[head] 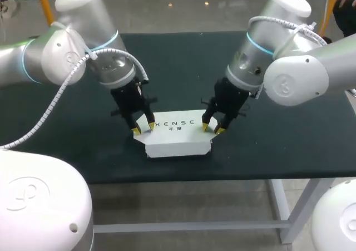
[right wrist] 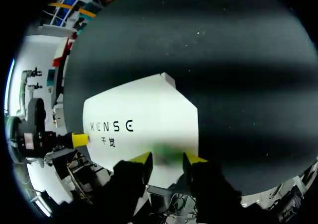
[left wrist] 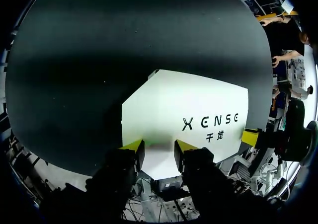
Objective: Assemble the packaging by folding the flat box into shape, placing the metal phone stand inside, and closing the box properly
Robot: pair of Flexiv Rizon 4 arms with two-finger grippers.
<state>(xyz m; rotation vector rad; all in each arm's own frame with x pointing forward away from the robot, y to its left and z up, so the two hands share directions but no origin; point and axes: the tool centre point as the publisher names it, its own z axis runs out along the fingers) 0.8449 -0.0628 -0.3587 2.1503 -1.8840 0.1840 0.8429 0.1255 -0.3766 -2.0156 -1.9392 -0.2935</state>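
Lying close to the near edge of a dark surface (head: 178, 67), a white box (head: 178, 135) sits between two robot arms with its printed panel facing up. From the left, the left arm reaches down so that the left tool (head: 143, 128) has its yellow tips on the box's left end. The tips stand a little apart, white card shows between them, and they grip nothing. In the middle, the box looks low and broad. The head view shows a narrow white face along its near side and notched corners, so it appears to have some height and the folding seems at least begun. Whether the lid is tucked shut cannot be told. No metal phone stand is visible in any view. It may be hidden inside or not yet placed, so loading it and closing the box properly may both remain to be done. On the right, the right arm mirrors the left. The right tool (head: 211, 129) touches the box's right end with its tips slightly parted and clamped on nothing. Each wrist view shows its own tips at the box's edge and one yellow tip of the other tool at the far end. The surface is matte, near black and even, and the box is the only object seen on it. Its pale frame legs show below the near edge.
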